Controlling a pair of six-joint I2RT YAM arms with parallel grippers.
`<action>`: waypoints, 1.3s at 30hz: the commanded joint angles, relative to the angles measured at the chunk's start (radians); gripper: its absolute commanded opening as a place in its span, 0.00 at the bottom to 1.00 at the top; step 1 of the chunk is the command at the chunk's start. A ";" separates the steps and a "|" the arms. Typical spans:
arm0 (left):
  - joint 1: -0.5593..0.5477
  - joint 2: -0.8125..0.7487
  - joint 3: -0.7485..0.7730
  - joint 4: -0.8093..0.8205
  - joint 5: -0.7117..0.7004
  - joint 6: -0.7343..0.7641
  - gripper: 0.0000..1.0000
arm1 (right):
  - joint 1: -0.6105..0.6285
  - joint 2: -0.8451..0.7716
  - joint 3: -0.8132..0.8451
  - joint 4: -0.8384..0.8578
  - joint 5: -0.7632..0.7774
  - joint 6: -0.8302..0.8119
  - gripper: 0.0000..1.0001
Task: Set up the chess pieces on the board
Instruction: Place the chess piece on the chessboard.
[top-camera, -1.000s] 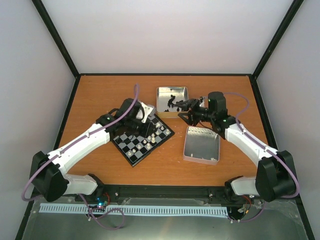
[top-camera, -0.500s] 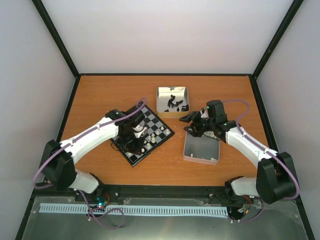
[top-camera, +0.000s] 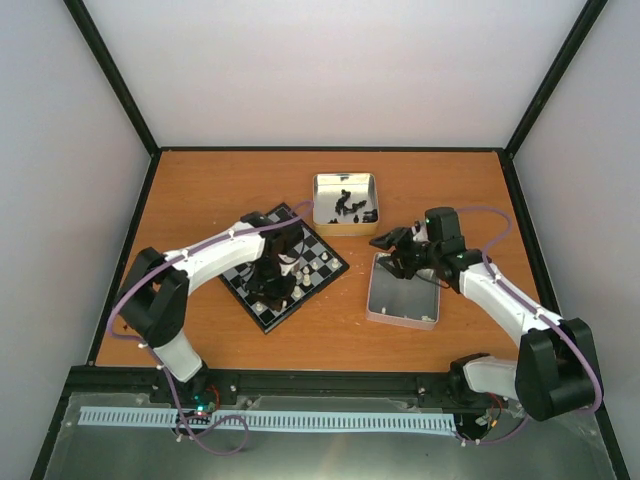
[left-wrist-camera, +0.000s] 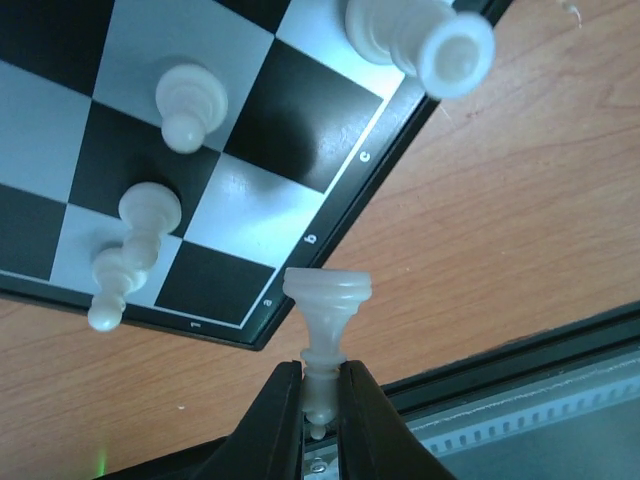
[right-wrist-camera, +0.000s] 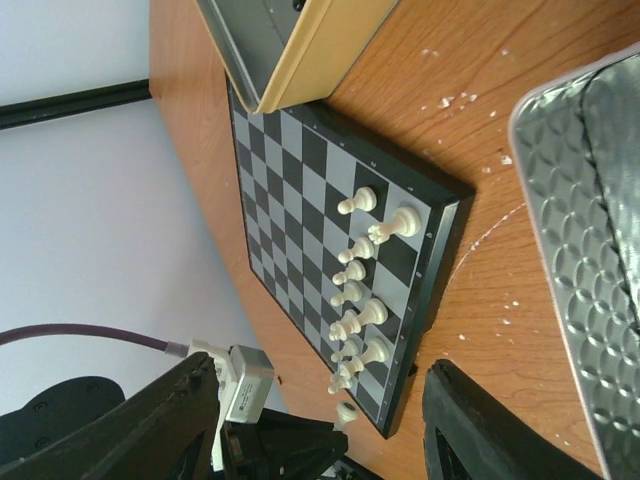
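Left wrist, lower centre: left gripper (left-wrist-camera: 320, 378) pinches a cream piece (left-wrist-camera: 327, 300); seat it upright, mid-square on the board (left-wrist-camera: 262, 195); right gripper (right-wrist-camera: 320, 425) gapes empty.

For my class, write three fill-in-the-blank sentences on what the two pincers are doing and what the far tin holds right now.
1. The left pincer is shut on a ___ chess piece.
2. The jaws of the right pincer stand ___.
3. The pieces lying in the far tin are ___.
Missing words: white; open; black.
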 joint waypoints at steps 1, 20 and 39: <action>-0.004 0.052 0.073 -0.012 -0.020 0.014 0.02 | -0.027 -0.028 -0.024 0.011 -0.001 -0.018 0.57; -0.005 0.174 0.130 -0.034 -0.055 0.014 0.07 | -0.089 -0.077 -0.081 0.030 -0.033 -0.026 0.57; -0.005 0.178 0.134 -0.012 -0.039 0.020 0.10 | -0.102 -0.114 -0.103 0.011 -0.028 -0.028 0.57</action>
